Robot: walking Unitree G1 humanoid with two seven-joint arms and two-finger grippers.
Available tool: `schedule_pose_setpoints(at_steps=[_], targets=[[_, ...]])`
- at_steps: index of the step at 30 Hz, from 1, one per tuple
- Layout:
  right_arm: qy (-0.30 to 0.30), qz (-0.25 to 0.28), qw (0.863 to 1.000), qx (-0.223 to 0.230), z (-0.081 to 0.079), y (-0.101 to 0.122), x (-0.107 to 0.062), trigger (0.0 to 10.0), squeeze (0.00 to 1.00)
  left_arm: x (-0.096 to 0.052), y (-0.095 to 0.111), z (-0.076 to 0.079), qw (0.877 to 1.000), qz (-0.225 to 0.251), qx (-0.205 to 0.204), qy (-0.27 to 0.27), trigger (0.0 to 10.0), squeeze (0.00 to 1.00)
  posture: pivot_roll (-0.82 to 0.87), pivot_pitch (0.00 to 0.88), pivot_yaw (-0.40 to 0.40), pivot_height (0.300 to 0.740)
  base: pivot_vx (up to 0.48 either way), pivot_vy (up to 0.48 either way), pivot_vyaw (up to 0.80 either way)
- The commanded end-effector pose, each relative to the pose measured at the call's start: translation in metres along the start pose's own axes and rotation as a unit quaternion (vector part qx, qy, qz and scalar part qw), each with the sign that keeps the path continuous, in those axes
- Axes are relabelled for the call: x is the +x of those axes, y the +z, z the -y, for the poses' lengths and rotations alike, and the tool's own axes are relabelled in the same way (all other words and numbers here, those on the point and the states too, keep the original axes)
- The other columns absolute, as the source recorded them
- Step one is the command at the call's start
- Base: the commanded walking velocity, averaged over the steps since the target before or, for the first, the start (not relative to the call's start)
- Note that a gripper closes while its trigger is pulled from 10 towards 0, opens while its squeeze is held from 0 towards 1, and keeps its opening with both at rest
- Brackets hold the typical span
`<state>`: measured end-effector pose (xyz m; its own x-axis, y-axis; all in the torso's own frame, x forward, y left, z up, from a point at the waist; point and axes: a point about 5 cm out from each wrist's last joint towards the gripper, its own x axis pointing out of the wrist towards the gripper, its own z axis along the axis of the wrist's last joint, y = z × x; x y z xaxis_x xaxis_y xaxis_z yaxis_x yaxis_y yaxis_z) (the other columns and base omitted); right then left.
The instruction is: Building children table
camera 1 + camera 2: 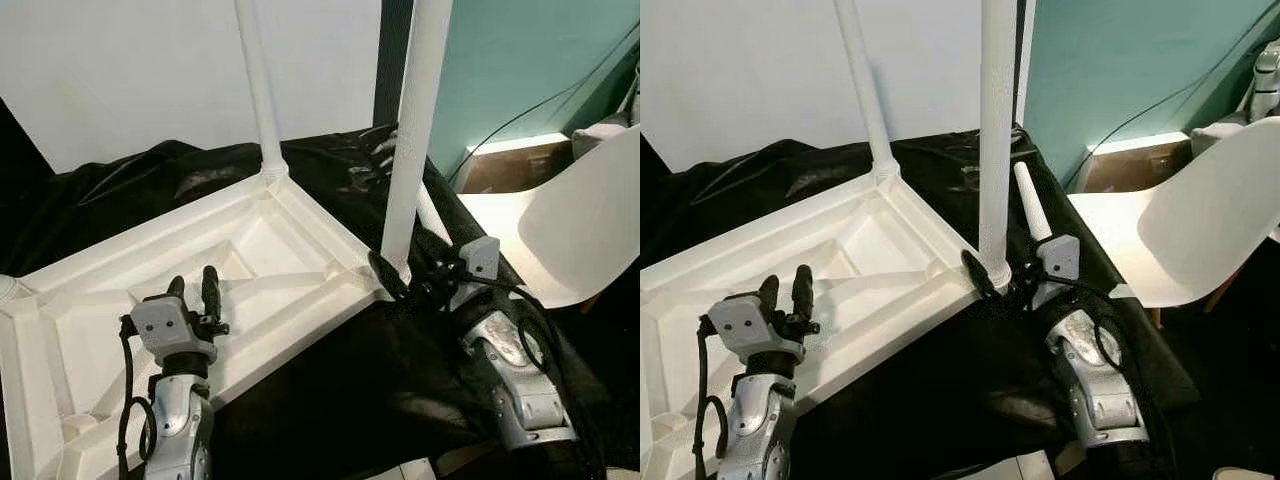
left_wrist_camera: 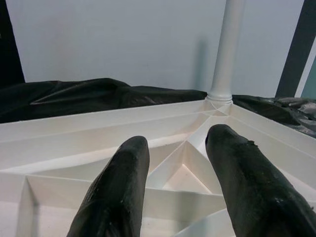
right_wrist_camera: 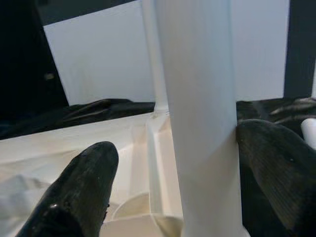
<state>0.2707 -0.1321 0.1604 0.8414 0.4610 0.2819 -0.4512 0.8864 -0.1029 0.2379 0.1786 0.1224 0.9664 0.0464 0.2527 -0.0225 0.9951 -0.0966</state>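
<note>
I'm seating the near white tubular plastic leg (image 1: 412, 140) in the upturned white ribbed tabletop (image 1: 250, 270); right gripper (image 1: 1002, 277) straddling it spread, one finger touching; left gripper (image 1: 192, 290) spread, hovering; next: twisting it tight.

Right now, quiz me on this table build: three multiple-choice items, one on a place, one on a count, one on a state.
1. Where is the right gripper?
A. at the base of the near upright leg
B. on the white chair
C. on the far leg

2. How many legs stand upright in the upturned tabletop?
A. none
B. two
C. four

3. How is the left gripper?
A. shut on a leg
B. open, holding nothing
C. shut on the black sheet

Answers: 1 A, its fingers flank that leg. 2 B, two posts rise from corners; a third leg lies loose. 3 B, fingers apart over the ribs.
</note>
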Motion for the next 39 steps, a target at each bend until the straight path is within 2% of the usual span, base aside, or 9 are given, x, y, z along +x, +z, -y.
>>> schedule_pose_setpoints(at_steps=[1, 3, 4, 14, 17, 22, 34, 37, 39], targets=[[-0.004, 0.009, 1.000, -0.009, -0.001, 0.004, -0.001, 10.0, 1.00, 0.000, -0.002, 0.000, 1.000, -0.001, 0.004, 0.001, 10.0, 0.00, 0.03, 0.000, 0.045, 0.740, 0.000, 0.000, 0.00], [-0.011, 0.011, 1.000, -0.008, 0.000, 0.006, -0.002, 10.0, 1.00, 0.000, -0.002, 0.000, 1.000, 0.000, 0.005, 0.000, 10.0, 0.00, 0.02, 0.000, 0.046, 0.740, 0.000, 0.000, 0.00], [-0.012, 0.012, 1.000, -0.006, 0.001, 0.008, -0.004, 10.0, 0.00, 0.000, -0.002, 0.000, 1.000, 0.000, 0.005, 0.000, 10.0, 0.00, 0.02, 0.000, 0.047, 0.740, 0.000, 0.000, 0.00], [-0.009, 0.018, 1.000, 0.016, 0.005, 0.022, -0.025, 10.0, 0.00, 0.001, -0.004, 0.005, 0.999, -0.011, 0.016, -0.050, 10.0, 0.00, 0.00, 0.000, 0.052, 0.740, 0.000, 0.000, 0.00], [0.010, -0.015, 0.999, 0.039, 0.002, 0.015, -0.032, 10.0, 0.00, -0.005, -0.010, 0.014, 0.982, -0.058, -0.002, -0.180, 10.0, 0.00, -0.02, 0.000, 0.057, 0.740, 0.000, 0.000, 0.00], [0.032, -0.042, 0.997, 0.049, -0.004, 0.008, -0.032, 10.0, 0.00, -0.007, -0.012, 0.013, 0.965, -0.089, -0.005, -0.246, 10.0, 0.00, -0.02, 0.000, 0.060, 0.740, 0.000, 0.000, 0.00], [0.048, -0.052, 0.997, 0.027, -0.001, 0.001, -0.011, 10.0, 0.00, -0.002, -0.011, 0.025, 0.906, -0.139, -0.005, -0.400, 10.0, 0.00, 0.00, 0.000, 0.037, 0.740, 0.000, 0.000, 0.00], [0.083, -0.061, 0.995, 0.014, 0.001, 0.000, 0.000, 10.0, 0.00, 0.001, -0.014, 0.044, 0.858, -0.168, 0.003, -0.485, 10.0, 0.00, 0.00, 0.000, 0.030, 0.740, 0.000, 0.000, 0.00], [0.090, -0.061, 0.994, 0.010, 0.002, 0.001, 0.003, 10.0, 0.00, 0.002, -0.014, 0.048, 0.844, -0.175, 0.003, -0.506, 10.0, 0.00, 0.00, 0.000, 0.029, 0.740, 0.000, 0.000, 0.00]])
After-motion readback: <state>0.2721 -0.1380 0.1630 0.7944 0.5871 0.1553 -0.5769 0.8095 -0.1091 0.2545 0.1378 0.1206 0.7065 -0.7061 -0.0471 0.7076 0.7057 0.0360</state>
